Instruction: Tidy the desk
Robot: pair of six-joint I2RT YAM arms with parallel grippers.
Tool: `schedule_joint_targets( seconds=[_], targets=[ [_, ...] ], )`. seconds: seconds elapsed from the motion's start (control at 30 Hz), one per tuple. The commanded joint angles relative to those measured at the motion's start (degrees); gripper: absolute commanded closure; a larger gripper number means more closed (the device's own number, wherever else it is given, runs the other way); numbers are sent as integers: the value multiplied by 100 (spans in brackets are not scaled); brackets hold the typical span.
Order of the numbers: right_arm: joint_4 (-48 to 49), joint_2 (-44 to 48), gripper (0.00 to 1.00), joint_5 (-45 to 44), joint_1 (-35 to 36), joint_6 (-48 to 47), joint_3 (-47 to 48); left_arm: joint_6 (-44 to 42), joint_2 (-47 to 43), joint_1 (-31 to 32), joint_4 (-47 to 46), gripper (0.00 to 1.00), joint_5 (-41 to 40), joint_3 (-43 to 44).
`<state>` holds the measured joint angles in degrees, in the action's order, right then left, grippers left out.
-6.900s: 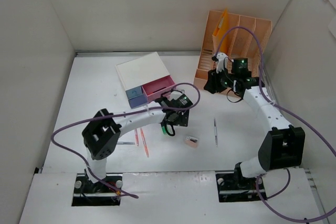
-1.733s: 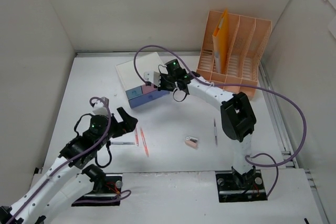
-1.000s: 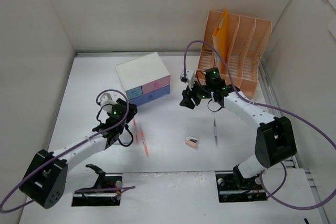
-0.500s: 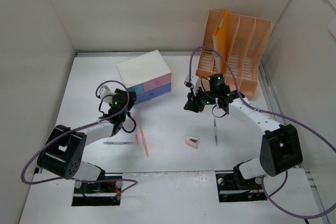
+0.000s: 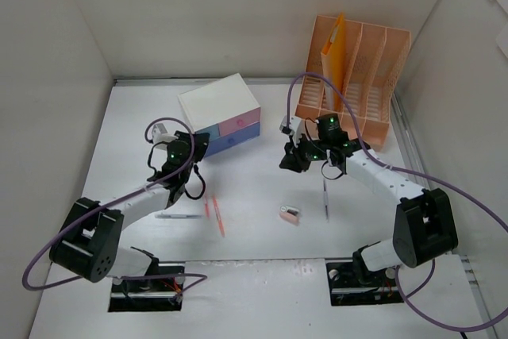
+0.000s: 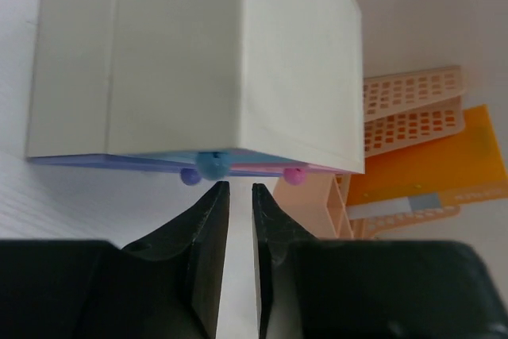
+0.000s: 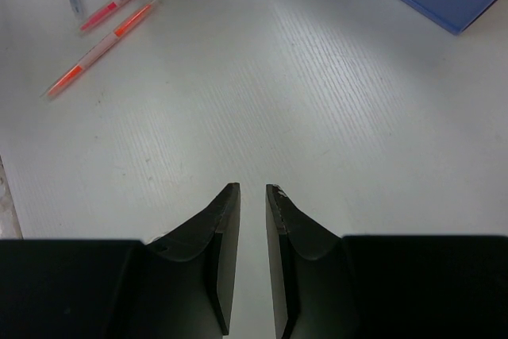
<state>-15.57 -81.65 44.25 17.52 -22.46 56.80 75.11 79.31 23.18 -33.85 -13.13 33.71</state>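
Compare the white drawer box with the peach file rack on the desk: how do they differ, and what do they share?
The drawer box is white with solid walls; the file rack is peach with perforated walls. The drawer box has shut pink and blue drawers in front; the file rack has open upright slots, one holding an orange folder. Both stand on the desk, towards its far edge.

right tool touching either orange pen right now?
Apart. Right wrist view: only bare desk around the right tool; both orange pens lie well away, upper left.
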Motion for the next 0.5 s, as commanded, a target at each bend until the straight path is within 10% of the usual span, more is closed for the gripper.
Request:
schedule_joint_targets(
  seconds=[0.0, 0.3, 0.47],
  targets=[
    [292, 237, 82, 75, -29, -66, 33, 4, -276, 81, -666, 85, 82, -67],
    [292, 237, 81, 31, -38, -118, 69, 3, 58, 81, -483, 53, 144, 249],
    [292, 281, 80, 31, -73, -162, 7, -41, 181, 81, -429, 51, 56, 346]
  ],
)
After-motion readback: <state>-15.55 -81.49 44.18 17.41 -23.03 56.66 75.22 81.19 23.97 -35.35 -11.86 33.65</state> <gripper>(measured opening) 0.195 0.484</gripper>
